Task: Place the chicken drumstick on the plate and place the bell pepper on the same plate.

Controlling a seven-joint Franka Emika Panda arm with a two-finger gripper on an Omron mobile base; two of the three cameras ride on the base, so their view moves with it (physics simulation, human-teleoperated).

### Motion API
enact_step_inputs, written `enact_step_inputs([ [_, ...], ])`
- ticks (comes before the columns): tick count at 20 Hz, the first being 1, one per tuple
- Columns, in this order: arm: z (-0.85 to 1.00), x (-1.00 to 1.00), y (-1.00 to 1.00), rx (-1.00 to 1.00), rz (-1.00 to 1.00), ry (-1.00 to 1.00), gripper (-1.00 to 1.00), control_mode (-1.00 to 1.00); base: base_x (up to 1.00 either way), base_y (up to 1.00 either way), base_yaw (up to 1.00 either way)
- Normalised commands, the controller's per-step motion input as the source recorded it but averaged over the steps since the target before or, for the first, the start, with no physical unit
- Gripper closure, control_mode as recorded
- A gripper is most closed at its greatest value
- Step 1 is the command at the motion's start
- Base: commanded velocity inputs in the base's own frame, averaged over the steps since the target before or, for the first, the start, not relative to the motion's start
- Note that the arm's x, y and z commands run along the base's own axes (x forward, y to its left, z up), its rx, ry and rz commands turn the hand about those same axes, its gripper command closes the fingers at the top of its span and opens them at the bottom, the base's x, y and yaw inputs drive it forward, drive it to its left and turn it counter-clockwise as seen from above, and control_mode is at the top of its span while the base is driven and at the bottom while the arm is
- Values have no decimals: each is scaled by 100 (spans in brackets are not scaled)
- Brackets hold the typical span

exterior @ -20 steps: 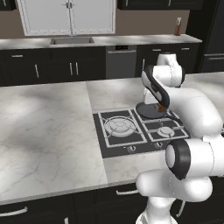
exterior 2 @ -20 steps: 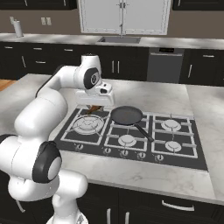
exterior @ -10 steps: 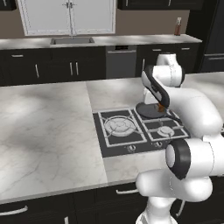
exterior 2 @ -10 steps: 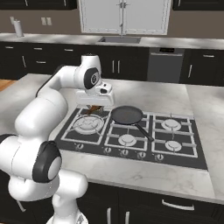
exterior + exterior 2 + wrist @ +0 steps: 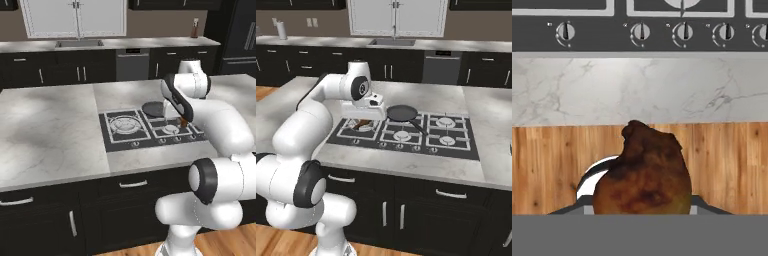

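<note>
Holding the chicken drumstick (image 5: 643, 172) between my fingers, I carry it above the floor in front of the counter; in the hand view the brown meat sits directly in front of my camera, blocking my fingertips, so the pinch is judged from how the piece hangs there with nothing under it.

Change over the last second: my base has moved back from the counter. My gripper (image 5: 362, 123) has moved back with the base, away from the cooktop (image 5: 406, 132), and my jaw opening has not altered. In the left base view the drumstick shows as a small brown patch under my wrist (image 5: 184, 121). The dark pan (image 5: 402, 113) rests beyond my hand, on the rear burner.

Meaning for the task: the pick-up of the first item appears done, and the transfer is under way. The hand view looks past the control knobs (image 5: 641, 32) and the marble counter edge (image 5: 637, 90) down to the wooden floor (image 5: 552, 165).

Next requirement, as a judgement: swing toward the plate, lower, then release. After that, the bell pepper remains to be fetched.
</note>
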Motion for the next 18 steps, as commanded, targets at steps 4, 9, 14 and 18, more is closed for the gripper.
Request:
enact_step_inputs([
  [4, 0, 0, 0, 0, 0, 0, 100, 100, -12, -77, -1],
  [9, 0, 0, 0, 0, 0, 0, 100, 100, 0, -87, -1],
  [14, 0, 0, 0, 0, 0, 0, 100, 100, 0, -87, -2],
  [18, 0, 0, 0, 0, 0, 0, 100, 100, 0, -93, 0],
])
